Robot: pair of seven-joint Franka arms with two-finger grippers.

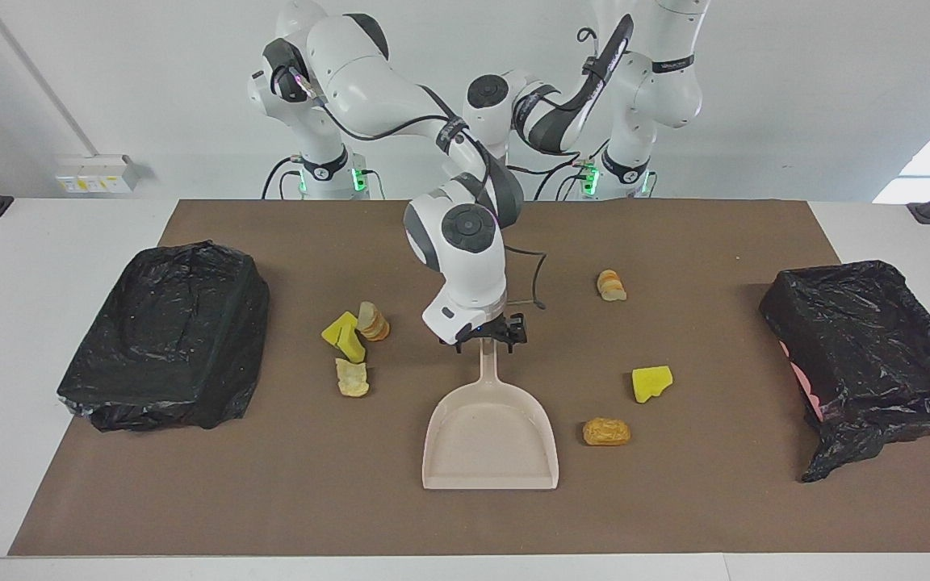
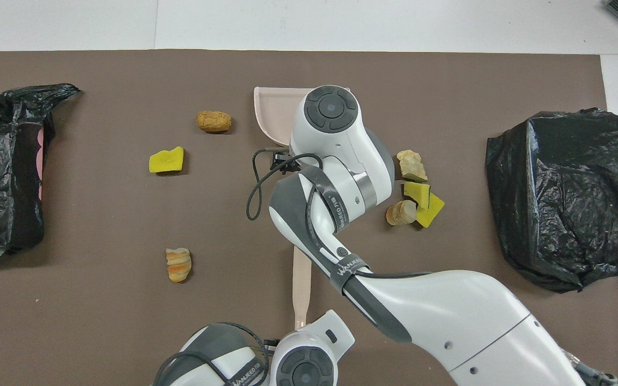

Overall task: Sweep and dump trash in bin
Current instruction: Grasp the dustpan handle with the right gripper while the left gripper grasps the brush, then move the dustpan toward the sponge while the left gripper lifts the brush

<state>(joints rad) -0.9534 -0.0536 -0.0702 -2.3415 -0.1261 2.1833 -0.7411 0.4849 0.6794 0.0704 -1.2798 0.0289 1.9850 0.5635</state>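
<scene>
The beige dustpan (image 1: 491, 436) lies flat mid-mat with its handle pointing toward the robots; it also shows in the overhead view (image 2: 272, 113). My right gripper (image 1: 487, 337) is low over the handle near the pan, with a finger on each side of it, open. Trash lies on both sides. Toward the right arm's end are a yellow green-backed sponge (image 1: 341, 335), a cracker stack (image 1: 373, 321) and a tan lump (image 1: 352, 377). Toward the left arm's end are a cracker stack (image 1: 611, 285), a yellow sponge (image 1: 651, 382) and a bread lump (image 1: 606, 432). Only the left arm's wrist (image 2: 309, 354) shows, at the dustpan's handle (image 2: 301, 284).
A black-bagged bin (image 1: 869, 347) stands at the left arm's end of the brown mat, its opening showing pink inside. Another black-bagged bin (image 1: 166, 339) sits at the right arm's end. Part of the dustpan is hidden under the right arm.
</scene>
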